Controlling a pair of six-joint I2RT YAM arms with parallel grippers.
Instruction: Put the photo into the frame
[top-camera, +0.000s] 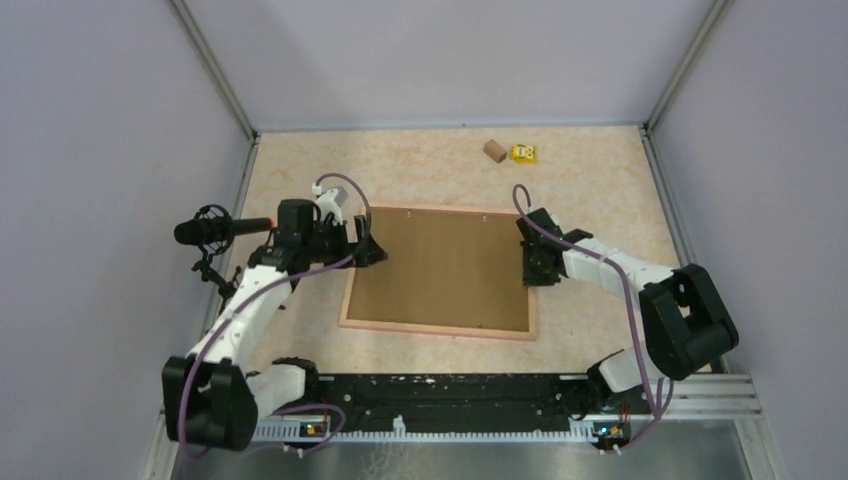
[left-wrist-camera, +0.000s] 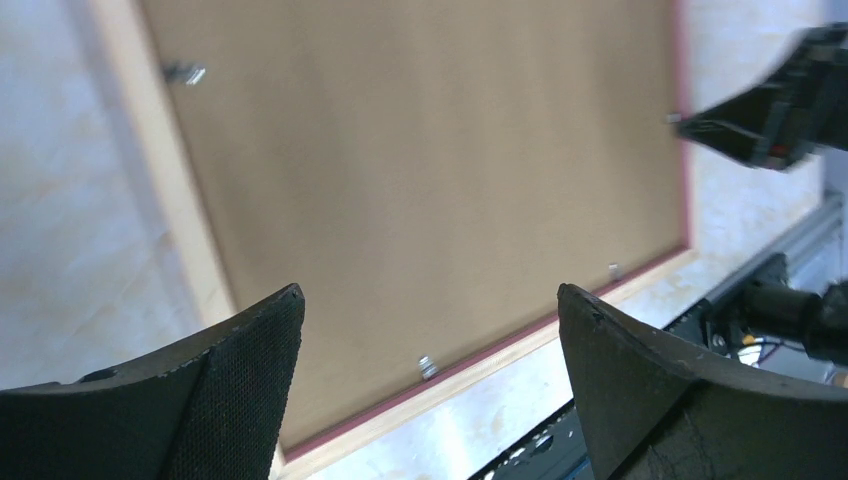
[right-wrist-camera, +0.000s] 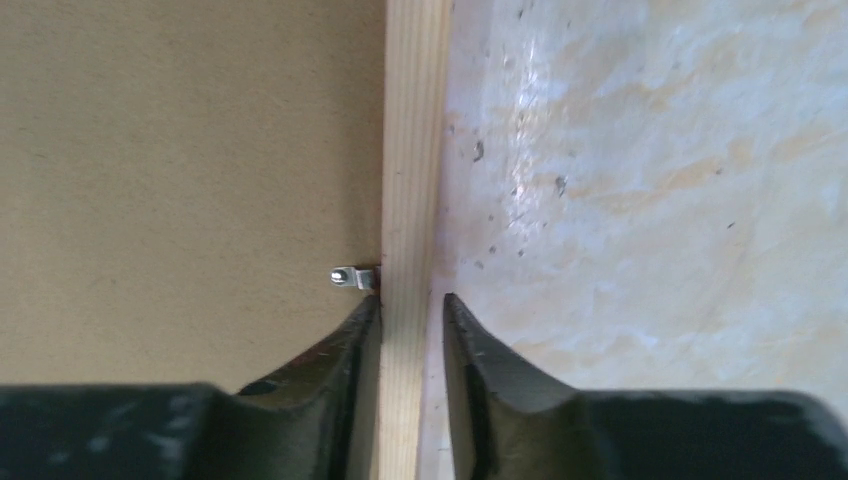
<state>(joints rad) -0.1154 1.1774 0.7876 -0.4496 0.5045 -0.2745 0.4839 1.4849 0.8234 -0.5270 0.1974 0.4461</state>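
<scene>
The frame (top-camera: 440, 330) lies back-side up on the table, a plain brown backing board (top-camera: 440, 268) filling it. The photo is out of view. My left gripper (top-camera: 372, 250) is open and empty over the frame's left side; its wrist view shows the fingers spread wide (left-wrist-camera: 430, 290) above the board (left-wrist-camera: 420, 150) and the near rail (left-wrist-camera: 480, 375). My right gripper (top-camera: 530, 268) straddles the frame's right rail (right-wrist-camera: 410, 150), its fingers closed on either side (right-wrist-camera: 410, 300), just below a small metal tab (right-wrist-camera: 350, 276).
A small brown block (top-camera: 494, 150) and a yellow object (top-camera: 523, 153) lie at the back of the table. A black microphone (top-camera: 215, 231) stands at the left. A black mounting rail (top-camera: 450, 395) runs along the near edge. Walls enclose three sides.
</scene>
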